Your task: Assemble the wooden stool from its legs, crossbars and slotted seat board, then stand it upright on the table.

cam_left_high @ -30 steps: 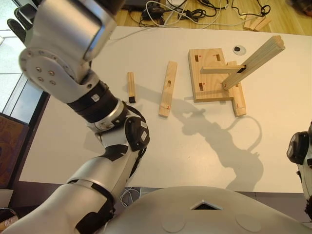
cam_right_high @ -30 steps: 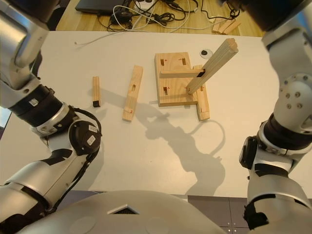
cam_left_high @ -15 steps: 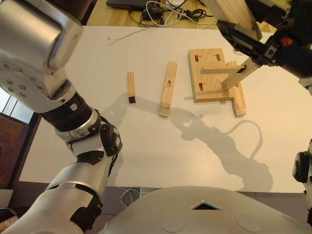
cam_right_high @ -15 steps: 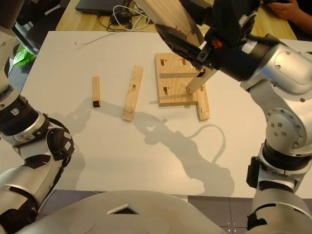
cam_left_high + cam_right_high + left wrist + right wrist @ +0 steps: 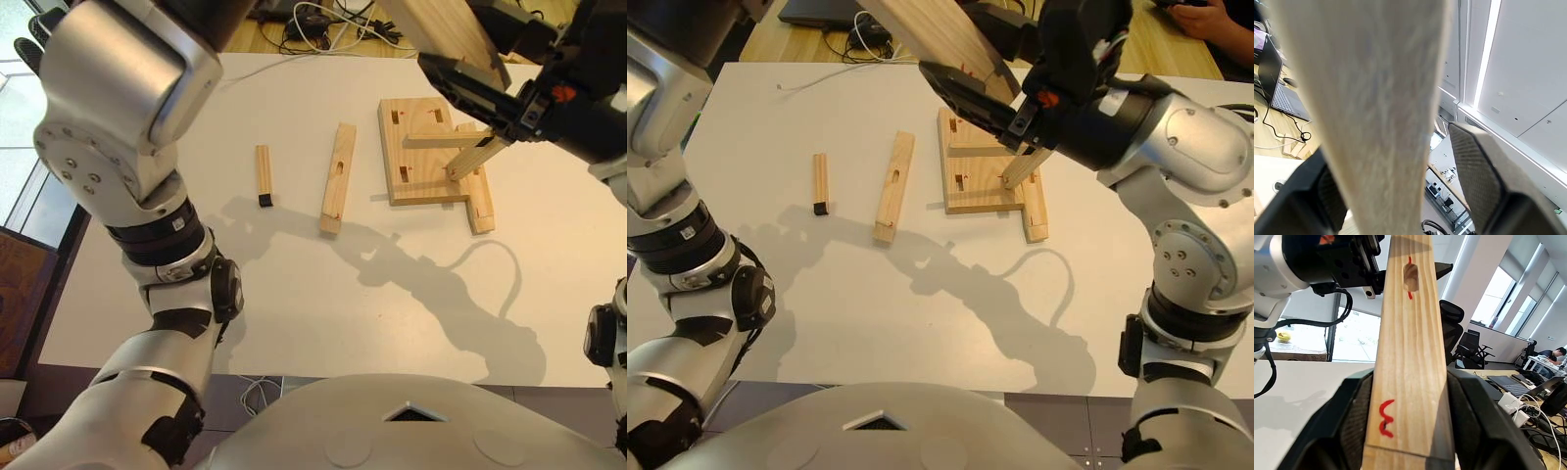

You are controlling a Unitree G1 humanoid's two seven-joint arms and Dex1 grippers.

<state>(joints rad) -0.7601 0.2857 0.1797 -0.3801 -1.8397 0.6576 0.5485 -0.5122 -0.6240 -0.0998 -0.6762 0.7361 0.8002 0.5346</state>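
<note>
Wood is pale and plain on the held leg [image 5: 1409, 342], with an oval slot marked by a red tick and a red squiggle nearer the right tool [image 5: 1411, 421]. I can't read either as anything. That tool is clamped on one end and the left tool [image 5: 1396, 196] is open around the other, up over the desk [image 5: 294, 294]. The seat board [image 5: 416, 147] lies flat there with a tilted leg [image 5: 465, 164] stuck in it. A loose leg [image 5: 336, 178] and a short crossbar [image 5: 262, 176] lie to its left.
</note>
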